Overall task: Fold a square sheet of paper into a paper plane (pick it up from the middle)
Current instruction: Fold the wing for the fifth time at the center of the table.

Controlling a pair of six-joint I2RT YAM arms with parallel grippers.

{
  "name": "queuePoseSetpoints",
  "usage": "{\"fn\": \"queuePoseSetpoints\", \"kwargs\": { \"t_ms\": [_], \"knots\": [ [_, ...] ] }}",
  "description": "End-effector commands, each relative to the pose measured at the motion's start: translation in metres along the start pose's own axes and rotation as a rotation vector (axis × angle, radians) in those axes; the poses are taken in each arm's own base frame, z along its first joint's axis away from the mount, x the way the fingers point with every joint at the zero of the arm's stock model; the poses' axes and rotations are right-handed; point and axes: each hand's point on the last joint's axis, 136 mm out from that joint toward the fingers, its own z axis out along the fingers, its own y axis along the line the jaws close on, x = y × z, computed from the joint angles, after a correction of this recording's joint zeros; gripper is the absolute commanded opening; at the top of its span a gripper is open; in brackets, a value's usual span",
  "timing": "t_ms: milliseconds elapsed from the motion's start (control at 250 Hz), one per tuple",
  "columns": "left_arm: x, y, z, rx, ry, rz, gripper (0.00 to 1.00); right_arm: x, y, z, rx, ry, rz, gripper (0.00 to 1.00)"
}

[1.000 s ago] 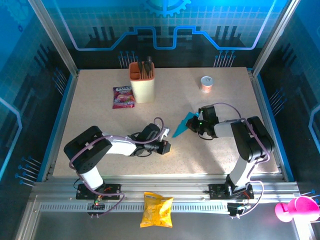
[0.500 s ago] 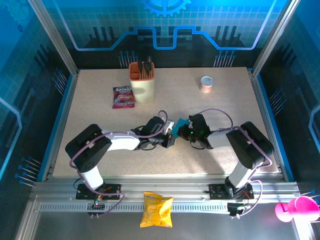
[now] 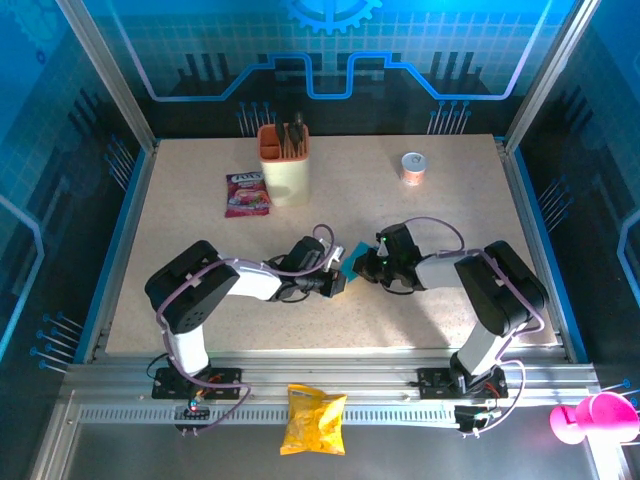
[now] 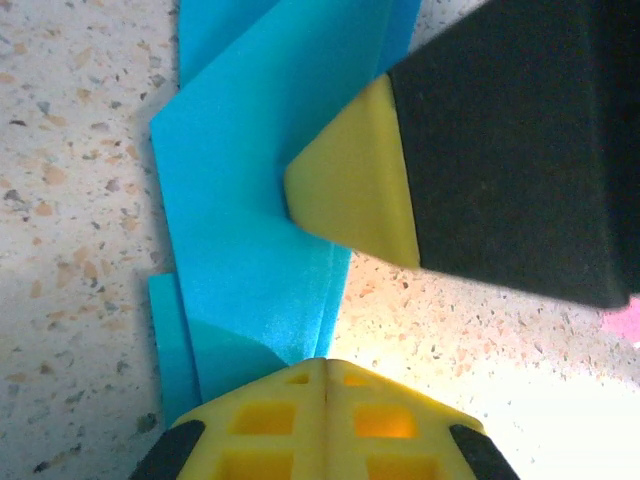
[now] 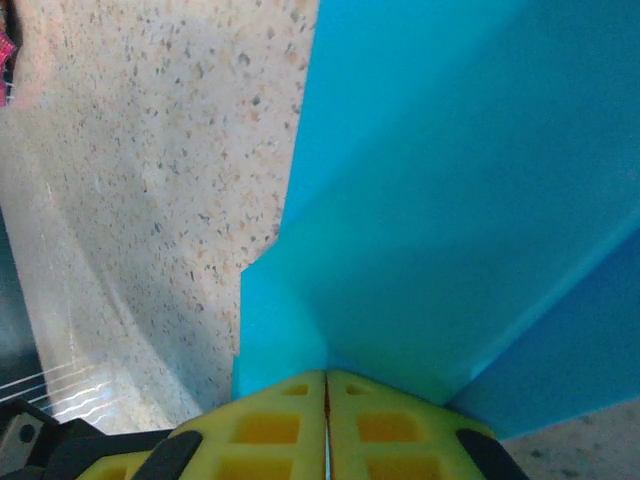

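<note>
The paper plane (image 3: 352, 257) is cyan-blue paper folded into a narrow layered shape, held just above the table's middle between my two grippers. My right gripper (image 3: 366, 262) is shut on it; in the right wrist view the paper plane (image 5: 450, 200) fans out from the closed yellow fingertips (image 5: 280, 405). My left gripper (image 3: 338, 279) is shut, its tip at the plane's near edge. In the left wrist view the paper plane (image 4: 250, 210) runs up from the closed left gripper (image 4: 325, 362), and the right gripper's yellow finger (image 4: 355, 180) presses into its folds.
An orange-cream holder (image 3: 284, 165) with tools and a pink snack packet (image 3: 247, 194) stand at the back left. A small orange-white roll (image 3: 412, 167) sits back right. A yellow crisp bag (image 3: 313, 420) lies on the front rail.
The right gripper has carried the blue paper left toward the table's middle. The left gripper has moved slightly toward the back to meet it. Over the last half second both have barely shifted.
</note>
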Motion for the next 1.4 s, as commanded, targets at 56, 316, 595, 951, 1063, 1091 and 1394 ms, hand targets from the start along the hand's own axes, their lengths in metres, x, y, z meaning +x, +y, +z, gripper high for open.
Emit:
{"fn": "queuePoseSetpoints", "kwargs": {
  "t_ms": [56,316,595,951,1063,1091,1394],
  "knots": [
    [0.062,0.033,0.002,-0.083,0.158,-0.059,0.0,-0.018,-0.019,-0.002,0.044,0.047,0.054,0.12],
    [0.073,0.038,0.002,-0.089,0.176,-0.074,0.0,-0.051,-0.048,-0.012,0.092,-0.01,0.122,0.12],
    [0.076,0.039,0.004,-0.083,0.181,-0.086,0.0,-0.095,-0.077,-0.044,0.14,-0.122,0.185,0.12],
    [0.055,0.015,-0.01,-0.014,0.121,-0.144,0.0,-0.102,-0.04,-0.084,0.067,-0.203,0.17,0.13],
    [0.01,-0.019,-0.036,0.055,0.003,-0.159,0.24,-0.083,-0.025,-0.093,0.061,-0.193,0.124,0.14],
    [-0.002,-0.024,-0.044,0.054,-0.031,-0.156,0.3,-0.076,-0.023,-0.094,0.06,-0.188,0.112,0.14],
    [-0.067,0.011,-0.071,-0.072,-0.113,-0.233,0.43,-0.024,-0.027,-0.068,-0.019,-0.098,0.116,0.01]
  ]
}}
